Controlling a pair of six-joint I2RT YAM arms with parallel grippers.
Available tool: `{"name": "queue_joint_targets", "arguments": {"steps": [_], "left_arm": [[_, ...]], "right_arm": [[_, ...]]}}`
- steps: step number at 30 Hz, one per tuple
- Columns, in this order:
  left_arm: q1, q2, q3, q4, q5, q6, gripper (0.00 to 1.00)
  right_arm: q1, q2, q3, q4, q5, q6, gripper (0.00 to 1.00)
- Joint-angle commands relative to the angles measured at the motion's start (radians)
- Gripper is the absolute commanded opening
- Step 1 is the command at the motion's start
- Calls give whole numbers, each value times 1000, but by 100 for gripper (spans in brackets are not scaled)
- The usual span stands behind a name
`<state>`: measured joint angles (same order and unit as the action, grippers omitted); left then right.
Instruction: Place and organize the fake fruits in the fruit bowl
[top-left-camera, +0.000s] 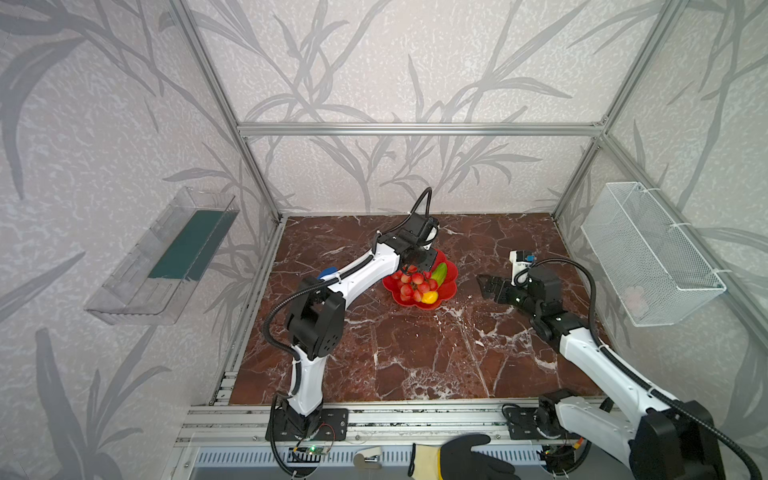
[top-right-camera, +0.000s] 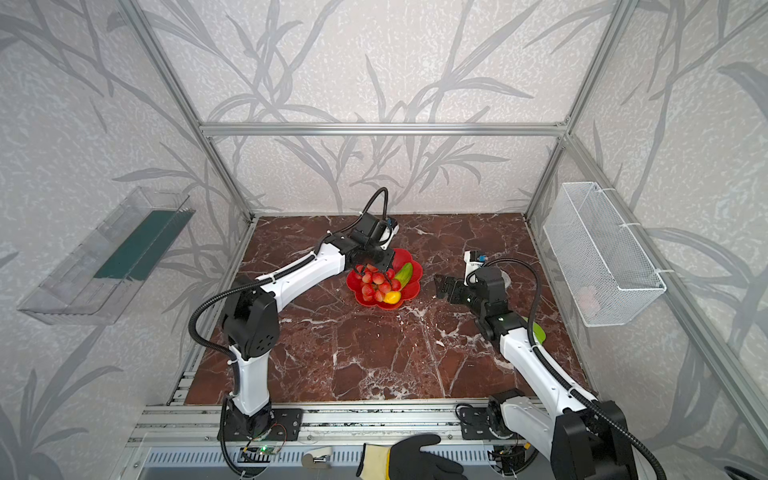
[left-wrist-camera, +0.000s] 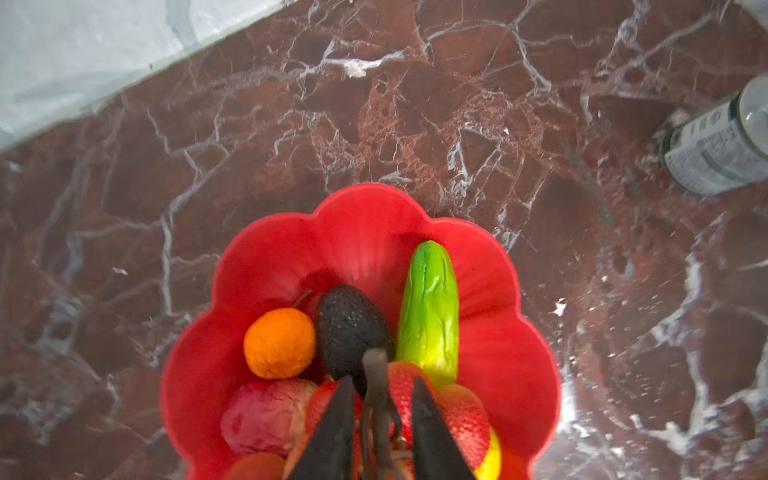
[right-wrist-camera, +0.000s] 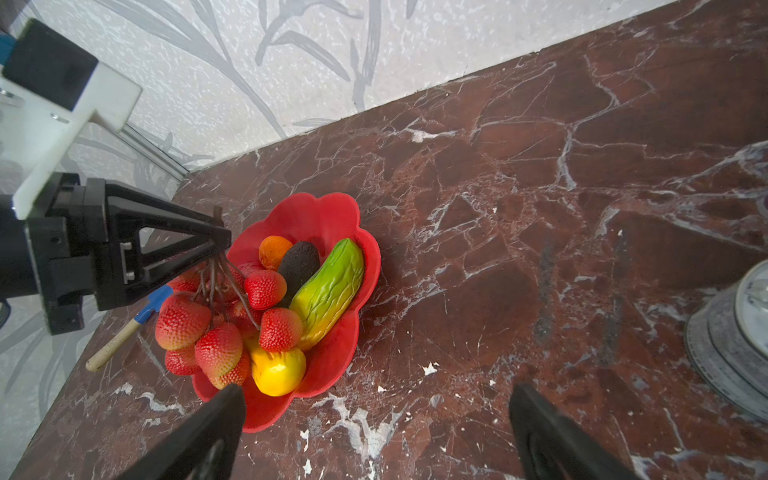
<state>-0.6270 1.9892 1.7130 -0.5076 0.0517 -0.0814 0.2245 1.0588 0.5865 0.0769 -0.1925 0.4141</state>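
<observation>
Setting red plastic fruit bunch (right-wrist-camera: 216, 345) in scalloped red bowl (right-wrist-camera: 332, 208).
Left tool (right-wrist-camera: 224, 242) apart round stem (left-wrist-camera: 375, 361), right tool (right-wrist-camera: 378, 395) apart; lift straight up.

the left arm (top-left-camera: 365, 270) and right arm (top-left-camera: 590, 353) have white shells, black joint housings (top-left-camera: 316, 320), black ribbed cable hoses (top-left-camera: 268, 328), black triangular fingers (right-wrist-camera: 216, 237).

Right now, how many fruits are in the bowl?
6: orange, avocado, green fruit in a row; red bunch, yellow fruit, pinkish fruit beside them. Some may be hidden.
</observation>
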Motion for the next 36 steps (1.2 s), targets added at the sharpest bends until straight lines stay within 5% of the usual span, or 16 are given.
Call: {"name": "queue_joint_targets", "arguments": {"steps": [1,2,4,5,10,15,21,27,31,36], "left_arm": [[6,-15,28,7,11,6,61],[6,-37,17,27,-6,-6,67],[12,-99,-25,103,-30,-27,96],[16,-145,-63,158,-45,-35,99],[44,-413,-317,464,-167,-38,99],[63,-784,-782,859,-468,37,99],[170,-1051,-1218,896,-790,30,99],[310,-996,-1437,1109,-812,12,99],[428,-815,-1443,1235,-671,-28,99],[465,-578,-1352,1362,-597,100,100]], "right_arm": [[-9,10,24,-9,-6,-18,99],[-9,11,24,-9,-3,-23,99],[-11,16,27,-11,-3,-31,99],[-12,19,31,-12,-3,-36,99],[-13,44,51,-20,5,-62,99],[-13,44,45,-20,77,-107,99],[-13,39,-31,96,224,-213,99],[-17,147,-43,182,389,-331,99],[-17,204,-101,410,481,-426,99],[-17,353,-169,634,496,-494,99]]}}
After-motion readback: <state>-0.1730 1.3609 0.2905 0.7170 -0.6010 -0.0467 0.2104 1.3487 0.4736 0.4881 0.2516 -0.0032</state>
